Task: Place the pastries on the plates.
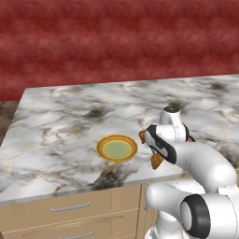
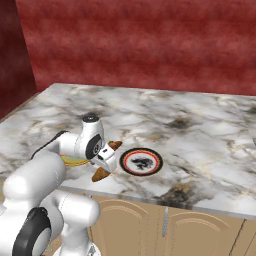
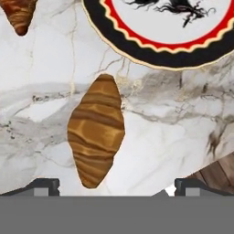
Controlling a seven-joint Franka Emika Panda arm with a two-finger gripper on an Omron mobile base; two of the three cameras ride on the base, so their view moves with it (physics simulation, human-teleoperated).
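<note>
- Left base view: the yellow-rimmed green plate [image 1: 117, 148] lies near the marble worktop's [image 1: 70, 112] front edge. Two pastries peek out beside the arm's wrist, the farther pastry [image 1: 142, 137] and the nearer pastry [image 1: 156, 161], both right of that plate.
- Right base view: the red-rimmed plate [image 2: 141, 161] sits just right of the pastries.
- Hand view: the jaws [image 3: 117, 186] are spread wide, holding nothing; the nearer pastry lies on the worktop between them, just beside the red-rimmed plate.

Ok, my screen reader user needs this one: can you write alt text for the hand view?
A golden-brown pastry lies on the marble counter between the open gripper's dark fingertips. Beyond it is the red-rimmed plate, empty where visible, and a second pastry at the top left corner.
</note>
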